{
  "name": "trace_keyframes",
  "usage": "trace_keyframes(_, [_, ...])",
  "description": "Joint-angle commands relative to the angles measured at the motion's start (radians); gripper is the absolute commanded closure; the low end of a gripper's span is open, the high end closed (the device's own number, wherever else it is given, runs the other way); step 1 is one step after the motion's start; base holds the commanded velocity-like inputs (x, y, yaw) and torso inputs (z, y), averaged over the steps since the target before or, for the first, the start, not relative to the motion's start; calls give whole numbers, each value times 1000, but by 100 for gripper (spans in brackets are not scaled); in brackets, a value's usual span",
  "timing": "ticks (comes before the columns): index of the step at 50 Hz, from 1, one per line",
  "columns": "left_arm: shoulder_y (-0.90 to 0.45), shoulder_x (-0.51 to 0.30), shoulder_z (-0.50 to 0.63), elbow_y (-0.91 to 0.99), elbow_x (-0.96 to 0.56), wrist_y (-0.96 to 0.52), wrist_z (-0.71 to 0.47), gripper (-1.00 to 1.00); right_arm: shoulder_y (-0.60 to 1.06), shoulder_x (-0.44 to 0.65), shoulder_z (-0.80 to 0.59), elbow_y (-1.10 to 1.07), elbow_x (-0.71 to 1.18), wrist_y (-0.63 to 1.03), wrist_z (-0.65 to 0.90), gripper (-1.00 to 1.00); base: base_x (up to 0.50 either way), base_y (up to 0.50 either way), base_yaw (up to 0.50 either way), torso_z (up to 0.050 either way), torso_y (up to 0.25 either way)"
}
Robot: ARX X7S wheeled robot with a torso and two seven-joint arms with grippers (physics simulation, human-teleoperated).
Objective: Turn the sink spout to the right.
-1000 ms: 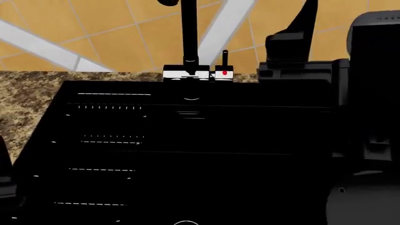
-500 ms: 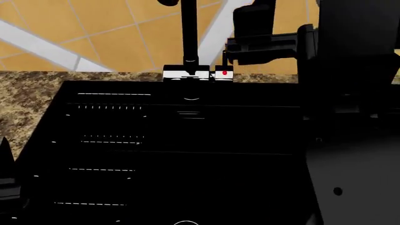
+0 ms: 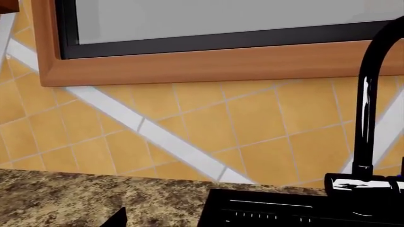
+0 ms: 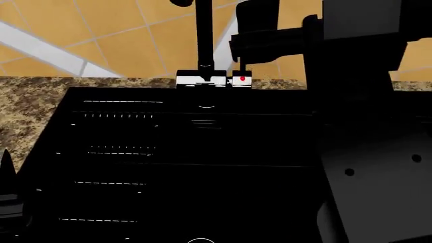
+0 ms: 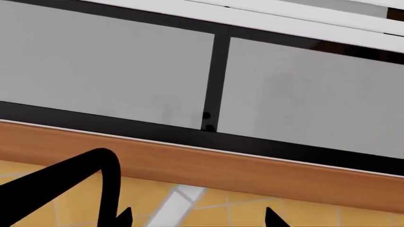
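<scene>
The sink spout (image 4: 204,35) is a tall thin black tube rising from a chrome base (image 4: 201,79) at the back rim of the black sink (image 4: 202,152). My right gripper (image 4: 252,33) hangs just right of the tube, above the short lever with a red dot (image 4: 242,77), apart from the tube. In the right wrist view my right gripper (image 5: 198,218) is open and empty, with the spout's curved top (image 5: 94,177) beside one fingertip (image 5: 123,217). My left gripper (image 4: 8,195) is low at the sink's left edge. One of its fingertips (image 3: 117,220) shows over the counter, set wide and empty.
Speckled granite counter (image 4: 34,101) lies left of the sink. An orange tiled wall (image 4: 121,35) and a wood-framed window (image 3: 208,61) stand behind the spout. My right arm (image 4: 371,142) covers the sink's right side in the head view.
My right arm has moved left, carrying its gripper from the right of the lever to close beside the spout tube. The spout and my left arm have not moved.
</scene>
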Motion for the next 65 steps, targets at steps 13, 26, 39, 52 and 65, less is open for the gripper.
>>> trace_keyframes(13, [17, 6, -10, -8, -11, 34, -3, -100, 118, -79, 36, -66, 54, 198, 18, -100, 0, 0, 0, 0, 0])
trace_keyframes(26, [20, 3, -11, -12, -18, 39, -10, -100, 164, -115, 53, -121, 110, 304, 18, -100, 0, 0, 0, 0, 0])
trace_keyframes(39, [19, 0, -12, -14, -28, 37, -18, -100, 207, -121, 18, -129, 162, 295, 21, -100, 0, 0, 0, 0, 0])
trace_keyframes(52, [17, -5, -11, -13, -36, 28, -27, -100, 198, -172, -13, -51, 191, 178, 25, -100, 0, 0, 0, 0, 0])
trace_keyframes(65, [19, -8, -12, -16, -45, 36, -30, -100, 154, -187, -43, 31, 243, 62, 79, -100, 0, 0, 0, 0, 0])
